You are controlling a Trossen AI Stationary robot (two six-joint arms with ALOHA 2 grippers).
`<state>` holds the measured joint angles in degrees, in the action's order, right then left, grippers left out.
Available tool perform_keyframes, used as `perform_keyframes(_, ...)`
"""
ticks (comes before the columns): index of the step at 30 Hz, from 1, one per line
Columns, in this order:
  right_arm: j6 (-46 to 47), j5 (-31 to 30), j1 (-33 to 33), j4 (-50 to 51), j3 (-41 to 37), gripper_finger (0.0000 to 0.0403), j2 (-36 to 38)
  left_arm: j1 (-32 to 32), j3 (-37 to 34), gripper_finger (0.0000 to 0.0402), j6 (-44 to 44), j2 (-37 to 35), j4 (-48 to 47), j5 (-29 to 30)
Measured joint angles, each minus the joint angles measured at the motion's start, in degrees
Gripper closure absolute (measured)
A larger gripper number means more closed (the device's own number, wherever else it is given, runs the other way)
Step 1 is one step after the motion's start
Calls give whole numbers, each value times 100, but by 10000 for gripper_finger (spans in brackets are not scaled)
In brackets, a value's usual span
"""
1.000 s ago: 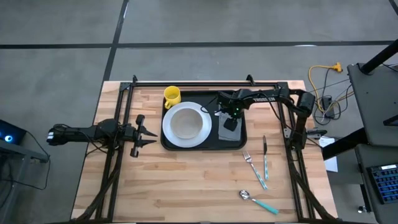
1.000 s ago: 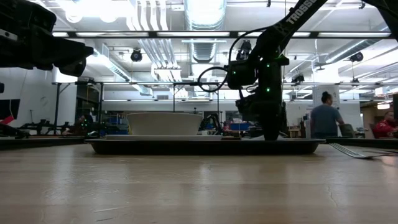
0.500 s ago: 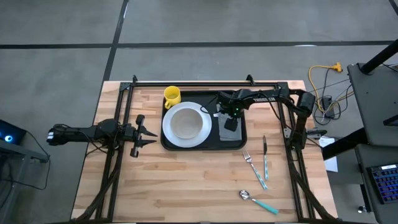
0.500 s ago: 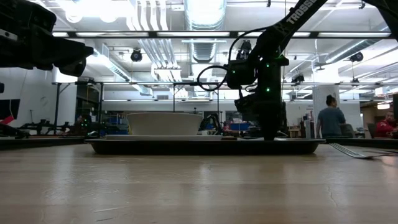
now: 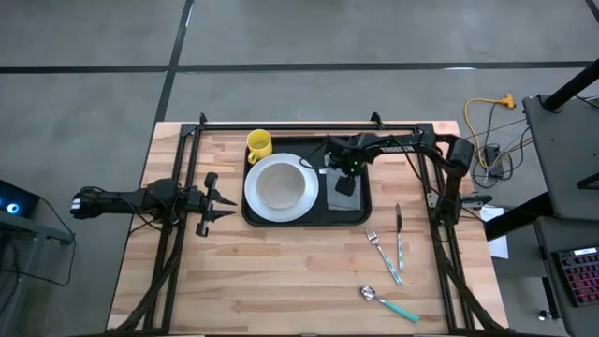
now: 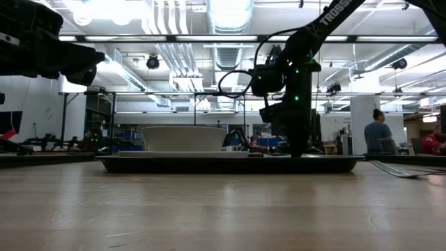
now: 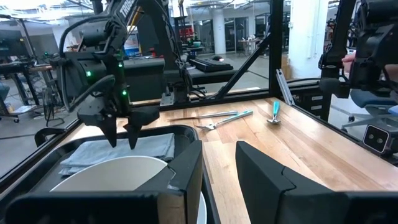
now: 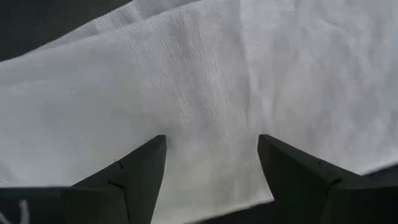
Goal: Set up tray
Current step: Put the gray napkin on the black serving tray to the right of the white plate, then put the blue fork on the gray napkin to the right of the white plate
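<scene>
Here the right gripper [image 8: 211, 163] points down over a grey cloth [image 8: 205, 81], its two fingers [image 8: 134, 171] spread apart with the fabric showing between them and nothing pinched. The left wrist view shows the same gripper [image 7: 123, 135] with its tips parted just above the cloth [image 7: 118, 151]; whether they touch it cannot be told. From above, the cloth [image 5: 346, 188] lies flat in the right part of the tray [image 5: 360, 216], beside a white plate [image 5: 279, 186] that fills the tray's left part. The tray sits at the far middle of the wooden table [image 5: 281, 271], and a yellow mug [image 5: 258, 143] stands in its far left corner. A fork [image 5: 382, 253] and a knife [image 5: 400, 239] lie on the table to the right of the tray, near its front, with a spoon [image 5: 388, 301] nearer the front edge. The left gripper [image 5: 223, 203] hovers at the table's left side, left of the tray, fingers [image 7: 186, 168] parted and empty.
</scene>
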<state>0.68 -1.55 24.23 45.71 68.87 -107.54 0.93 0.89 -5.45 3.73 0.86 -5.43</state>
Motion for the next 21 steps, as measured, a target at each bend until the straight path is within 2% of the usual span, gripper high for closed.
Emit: perform_keyframes(21,1012,126,-363,896,109,153,536,2,0,318,0,0,0,0)
